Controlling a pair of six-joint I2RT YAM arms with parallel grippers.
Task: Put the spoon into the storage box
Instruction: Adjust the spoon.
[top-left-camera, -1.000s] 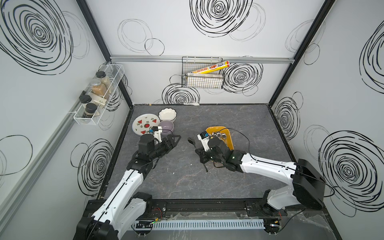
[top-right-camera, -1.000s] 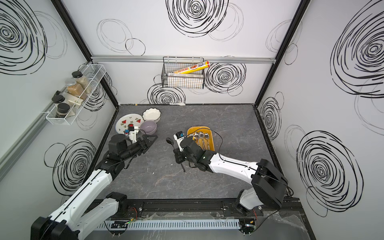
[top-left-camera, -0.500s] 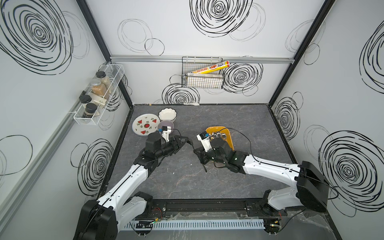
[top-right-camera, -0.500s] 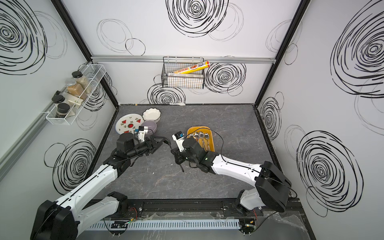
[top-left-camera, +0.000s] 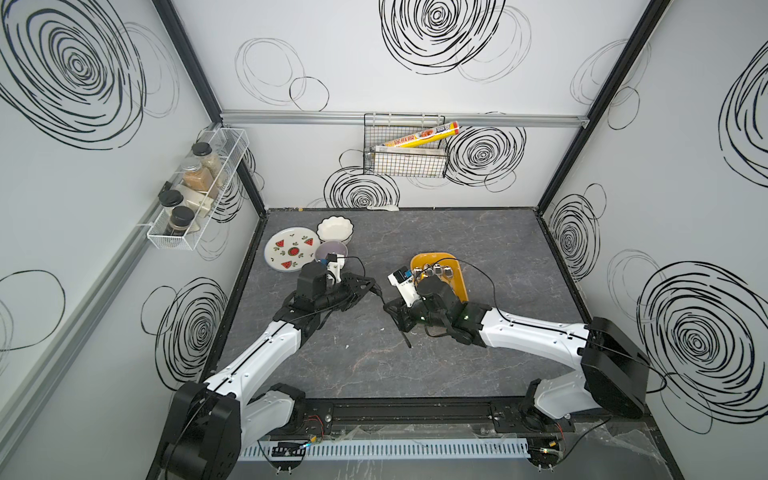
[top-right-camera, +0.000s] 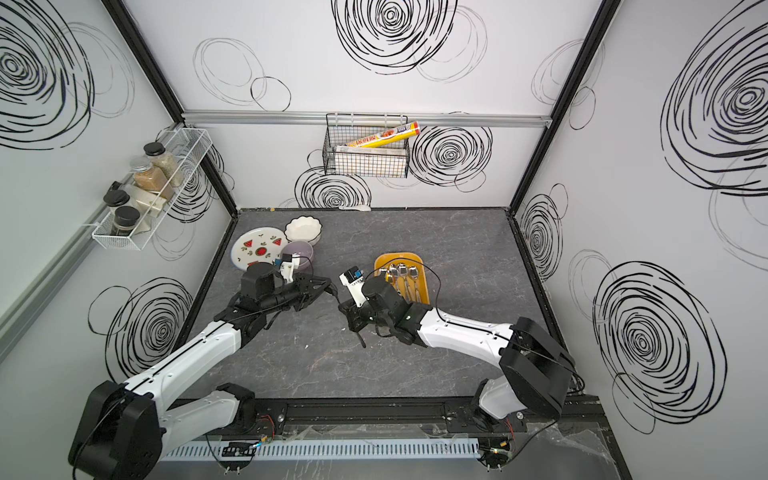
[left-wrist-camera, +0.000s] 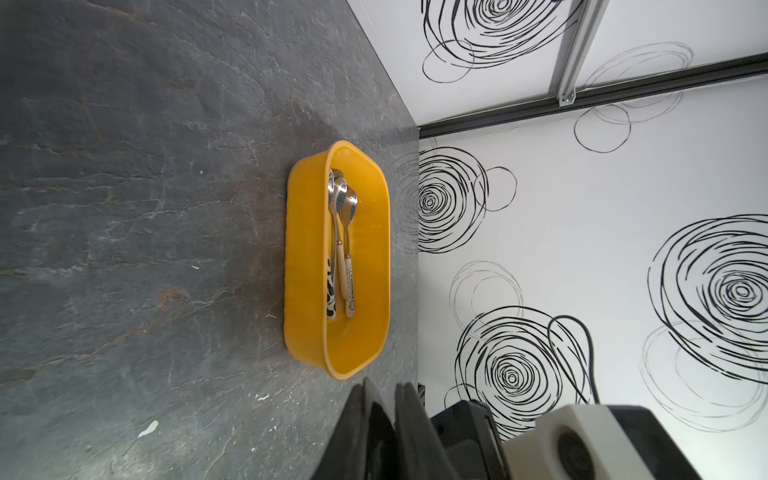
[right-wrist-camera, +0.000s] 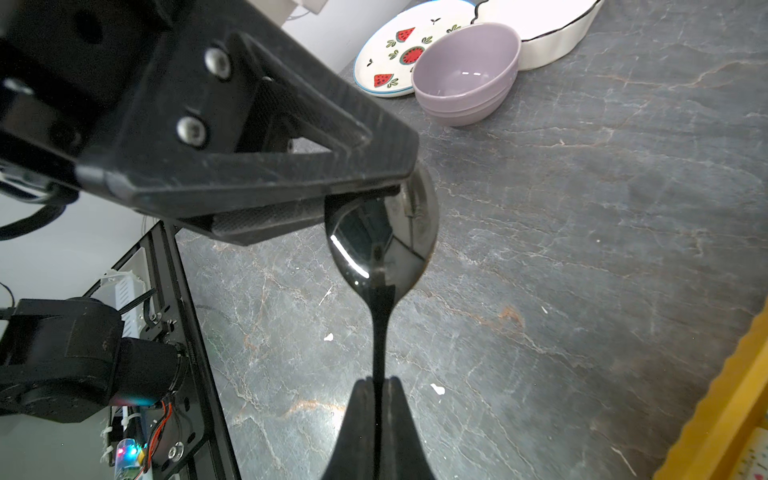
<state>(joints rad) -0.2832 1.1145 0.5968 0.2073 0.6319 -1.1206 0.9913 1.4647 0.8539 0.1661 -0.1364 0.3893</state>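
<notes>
Right end effector (right-wrist-camera: 377, 386) is clenched on the handle of the spoon (right-wrist-camera: 380, 253), which is black. Left end effector (right-wrist-camera: 374, 193) grips the spoon's bowl above the worktop (right-wrist-camera: 582, 249). Nearby sits the yellow storage box (left-wrist-camera: 303, 249), holding other spoons (left-wrist-camera: 347, 208).

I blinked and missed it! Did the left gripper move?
Yes. The left gripper slid away from the purple bowl toward the storage box, onto the spoon.
</notes>
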